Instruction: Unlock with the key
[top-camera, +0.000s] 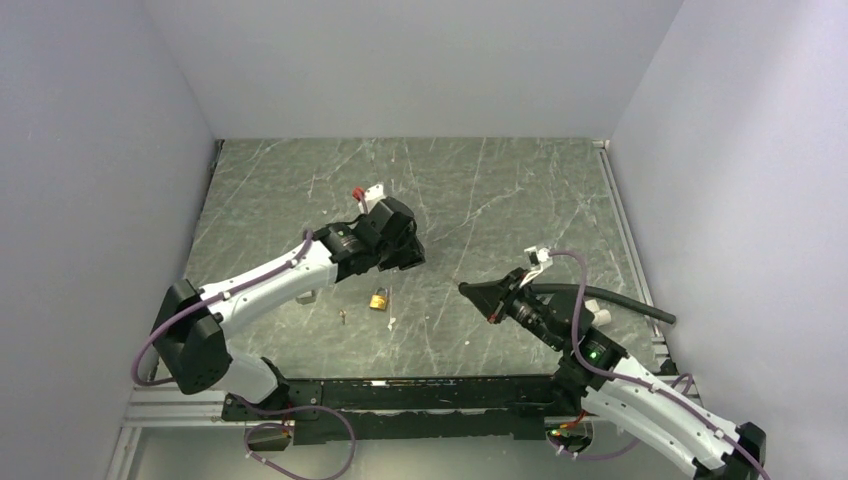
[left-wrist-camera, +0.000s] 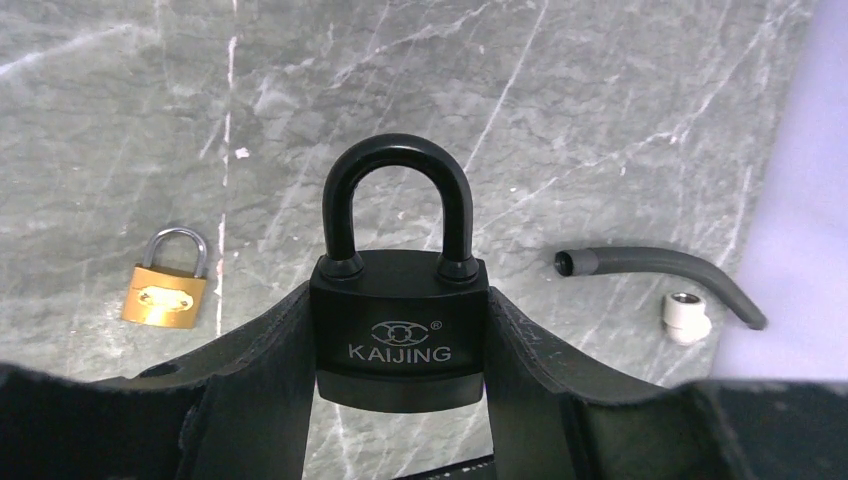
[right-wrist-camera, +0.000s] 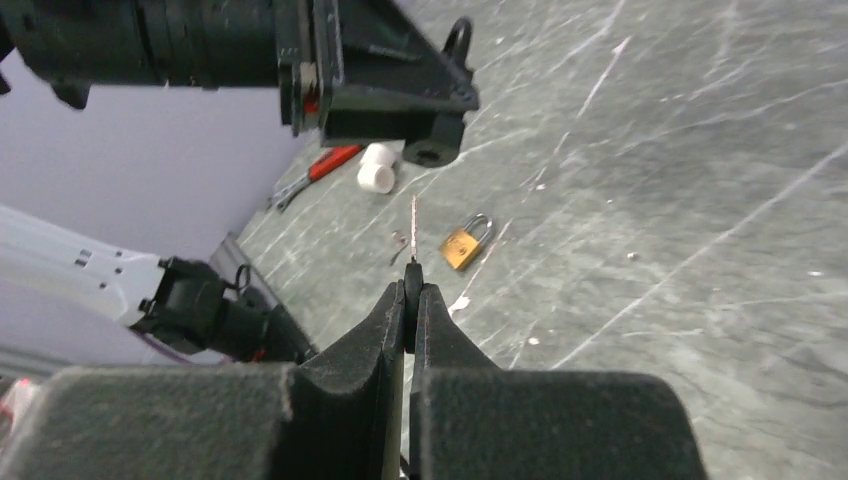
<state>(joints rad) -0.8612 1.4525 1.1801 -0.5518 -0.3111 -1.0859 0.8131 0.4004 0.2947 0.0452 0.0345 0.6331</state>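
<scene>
My left gripper (left-wrist-camera: 398, 292) is shut on the black padlock (left-wrist-camera: 398, 330), marked KAIJING, and holds it by the sides of its body with the shackle pointing away. In the top view this gripper (top-camera: 402, 248) hangs above the table's middle. My right gripper (right-wrist-camera: 411, 292) is shut on the key (right-wrist-camera: 411, 278). The key's black head is pinched between the fingertips and its thin silvery blade sticks out forward. In the top view the right gripper (top-camera: 472, 292) points left toward the left gripper, with a gap between them. The padlock's shackle (right-wrist-camera: 458, 38) shows in the right wrist view.
A brass padlock (top-camera: 379, 300) lies on the table between the arms and also shows in the left wrist view (left-wrist-camera: 165, 290). A small metal bit (top-camera: 343, 317) lies left of it. A red-handled tool (top-camera: 357, 193) and a white piece (top-camera: 375, 190) lie behind. A black hose (left-wrist-camera: 660, 272) and a white fitting (left-wrist-camera: 686, 316) lie right.
</scene>
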